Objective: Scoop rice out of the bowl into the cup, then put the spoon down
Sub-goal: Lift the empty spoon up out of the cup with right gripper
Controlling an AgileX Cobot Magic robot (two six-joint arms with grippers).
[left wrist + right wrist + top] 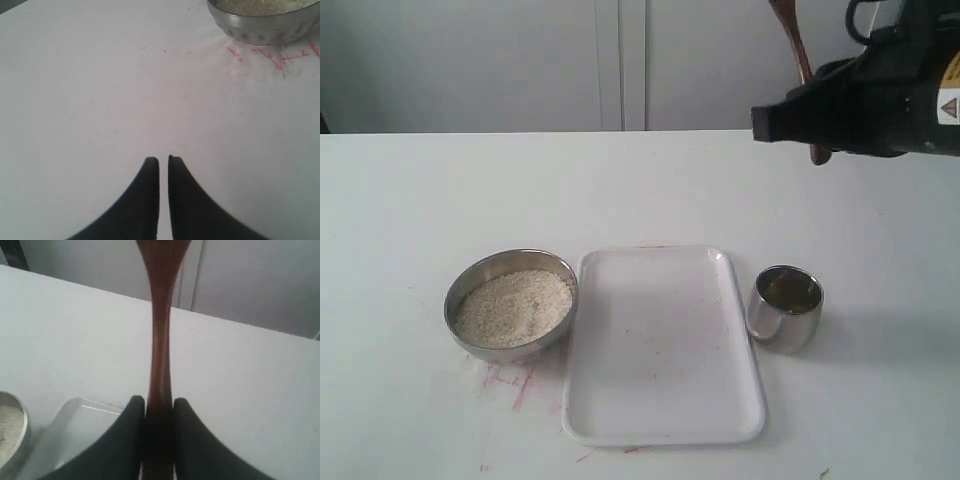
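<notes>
The right claw hangs high above the white table, pinching the handle of the wooden spoon, whose scoop end points upward and is cut off from view. The cup stands almost beneath this claw. The bowl of rice sits farther off, beyond a white tray. The slim handle could swivel in the pinch, and a low pass might topple the small cup or scatter grains over the tray. The left claw, pressed nearly together and empty, hovers near the bowl.

count: bowl 1 | cup 1 | spoon 1 | tray 1 | table 1
</notes>
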